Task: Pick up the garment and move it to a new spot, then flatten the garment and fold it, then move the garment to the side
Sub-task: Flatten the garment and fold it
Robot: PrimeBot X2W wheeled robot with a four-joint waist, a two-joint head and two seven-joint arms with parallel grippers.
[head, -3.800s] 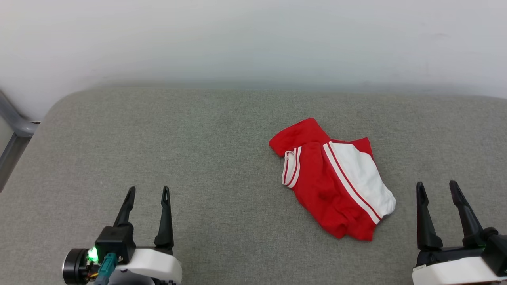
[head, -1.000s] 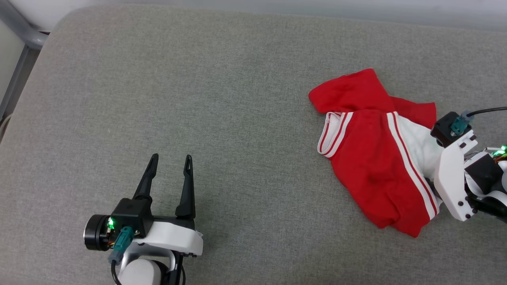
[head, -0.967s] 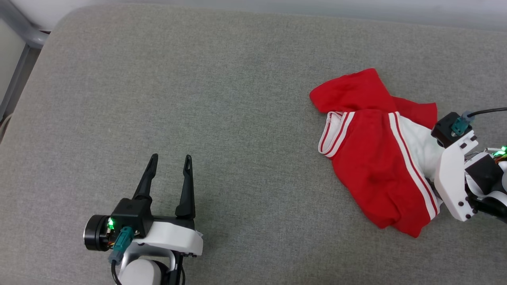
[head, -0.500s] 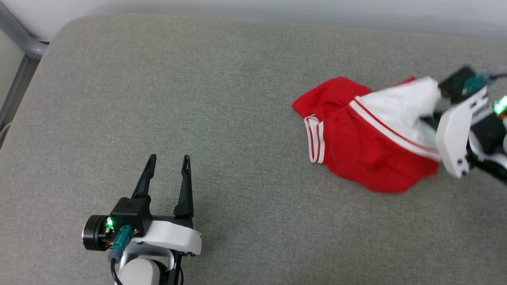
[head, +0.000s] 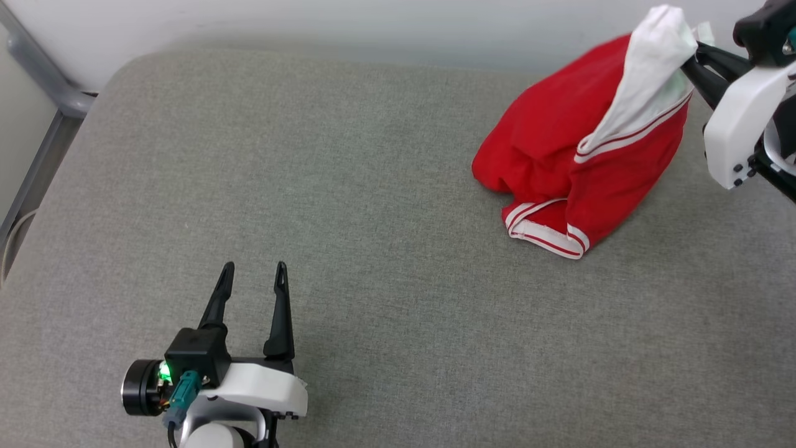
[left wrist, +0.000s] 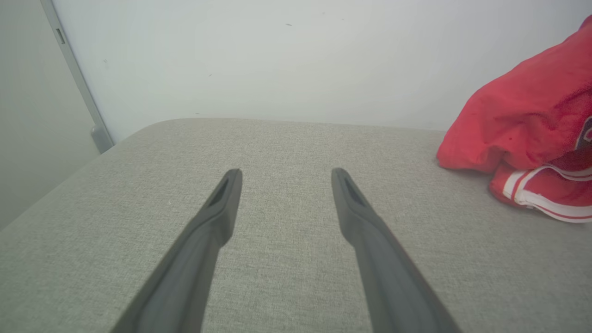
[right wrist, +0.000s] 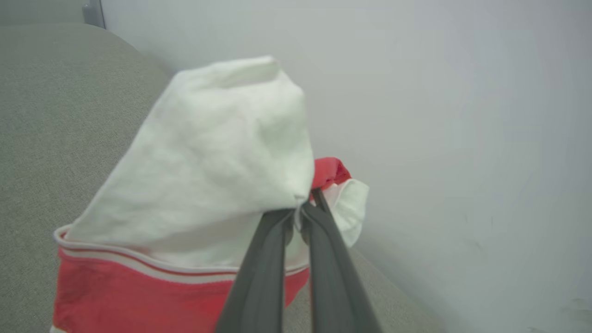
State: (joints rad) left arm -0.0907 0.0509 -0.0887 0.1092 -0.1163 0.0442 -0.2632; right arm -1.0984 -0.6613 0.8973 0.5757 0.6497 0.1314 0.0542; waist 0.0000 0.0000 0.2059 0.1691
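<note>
Red garment point(head: 559, 143) hangs bunched from the right hand point(head: 689, 62) at the far right of the grey fabric pad point(head: 348, 186), close to the wall point(head: 373, 18). That hand is clamped on the white sleeve cloth, fingers pressed together. The striped hem at the bottom looks to be touching the pad, hard to be sure. Near side: left hand point(head: 254, 269) low over the pad, fingers apart, well apart from the garment.

Grey fabric cushion point(head: 373, 186), pale wall point(head: 311, 18), metal rail point(head: 38, 67)
</note>
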